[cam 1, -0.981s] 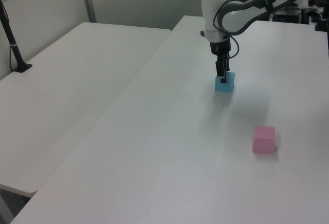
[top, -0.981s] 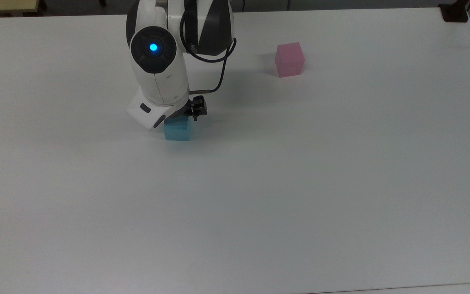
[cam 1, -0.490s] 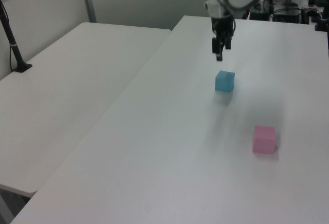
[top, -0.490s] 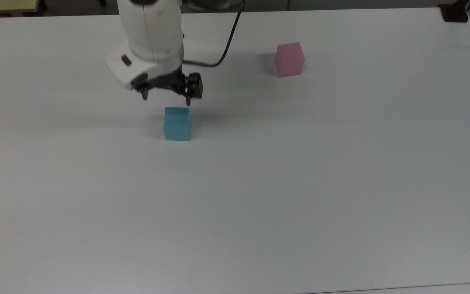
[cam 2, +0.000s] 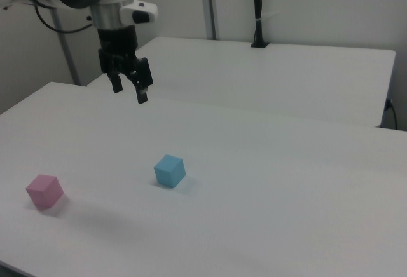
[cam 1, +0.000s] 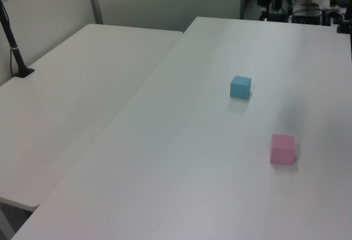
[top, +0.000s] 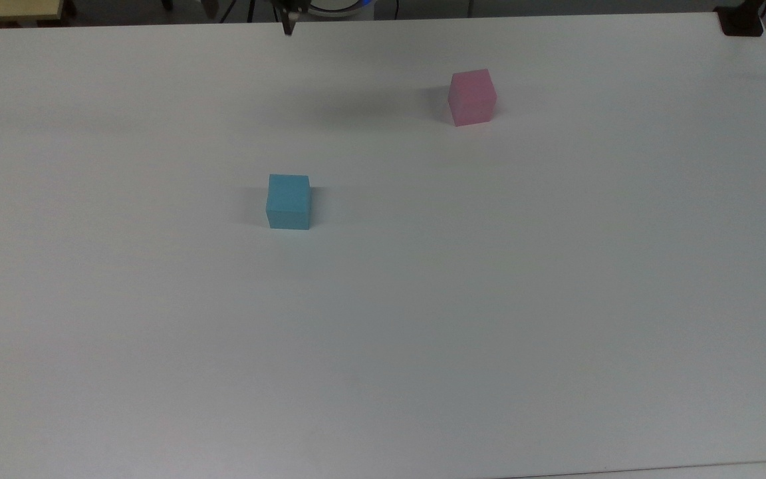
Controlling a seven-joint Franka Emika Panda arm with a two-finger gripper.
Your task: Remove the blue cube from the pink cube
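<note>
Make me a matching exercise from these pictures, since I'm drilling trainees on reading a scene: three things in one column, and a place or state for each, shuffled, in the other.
Things:
1. blue cube
2. pink cube
3. gripper

Places or states:
A. raised above the white table, fingers apart, holding nothing
B. resting on the table toward the top view's upper right, nothing on top of it
C. resting on the table left of centre in the top view, apart from the other cube

Pairs: 1-C, 2-B, 3-A
</note>
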